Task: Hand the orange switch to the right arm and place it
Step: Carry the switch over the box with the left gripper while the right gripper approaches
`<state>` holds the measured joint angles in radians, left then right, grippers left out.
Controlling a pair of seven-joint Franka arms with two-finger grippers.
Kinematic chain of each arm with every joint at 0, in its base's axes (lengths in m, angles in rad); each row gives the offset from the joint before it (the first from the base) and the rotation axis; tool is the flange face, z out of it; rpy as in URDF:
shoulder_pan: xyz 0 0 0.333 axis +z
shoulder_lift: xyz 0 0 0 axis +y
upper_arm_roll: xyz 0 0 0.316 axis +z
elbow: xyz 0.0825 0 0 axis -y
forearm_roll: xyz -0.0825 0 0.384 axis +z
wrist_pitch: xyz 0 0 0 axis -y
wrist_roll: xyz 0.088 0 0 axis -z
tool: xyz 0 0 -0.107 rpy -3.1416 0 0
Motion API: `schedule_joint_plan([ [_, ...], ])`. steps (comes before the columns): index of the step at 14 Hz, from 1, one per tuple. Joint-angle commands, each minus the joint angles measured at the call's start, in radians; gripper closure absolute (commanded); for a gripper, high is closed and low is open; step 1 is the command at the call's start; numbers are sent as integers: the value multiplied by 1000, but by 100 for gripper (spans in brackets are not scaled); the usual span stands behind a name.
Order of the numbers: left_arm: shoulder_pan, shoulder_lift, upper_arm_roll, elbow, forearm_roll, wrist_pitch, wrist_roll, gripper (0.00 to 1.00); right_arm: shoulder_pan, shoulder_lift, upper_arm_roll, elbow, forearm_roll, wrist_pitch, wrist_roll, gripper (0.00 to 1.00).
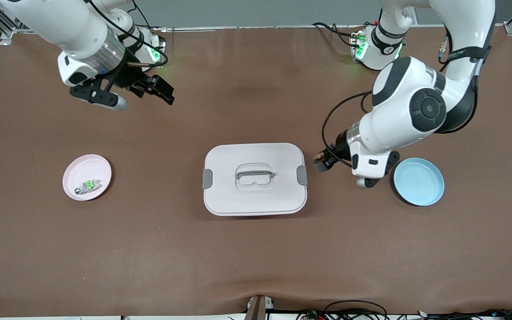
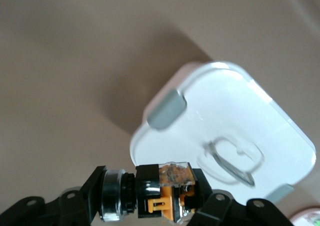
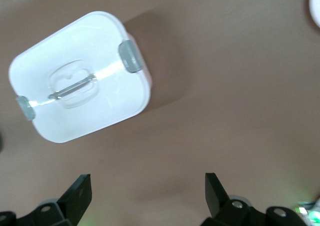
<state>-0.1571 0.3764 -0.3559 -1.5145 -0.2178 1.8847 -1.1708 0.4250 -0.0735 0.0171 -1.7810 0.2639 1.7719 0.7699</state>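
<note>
The orange switch [image 2: 167, 196] sat clamped in the left gripper [image 1: 323, 161], aloft between the lidded white box [image 1: 254, 178] and the blue plate [image 1: 418, 181]. The right gripper [image 1: 142, 91] hung spread and empty over bare table, so handover and placing remained.

Lidded box [image 1: 254, 178] mid-table; bare tabletop [image 1: 247, 102] between arms.
</note>
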Motion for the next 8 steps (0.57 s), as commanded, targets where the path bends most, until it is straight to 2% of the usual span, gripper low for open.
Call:
schedule_joint_plan([
  [1,-42,24,3,56,-66,-22,-82,100,40,-49,-11,-93,52,105,46,0],
  [6,-114,38,3,88,-138,-21,-212,100,132,-92,-13,-248,196,401,109,0],
  [8,-139,58,3,117,-140,-21,-277,100,188,-88,-13,-291,198,524,179,0],
])
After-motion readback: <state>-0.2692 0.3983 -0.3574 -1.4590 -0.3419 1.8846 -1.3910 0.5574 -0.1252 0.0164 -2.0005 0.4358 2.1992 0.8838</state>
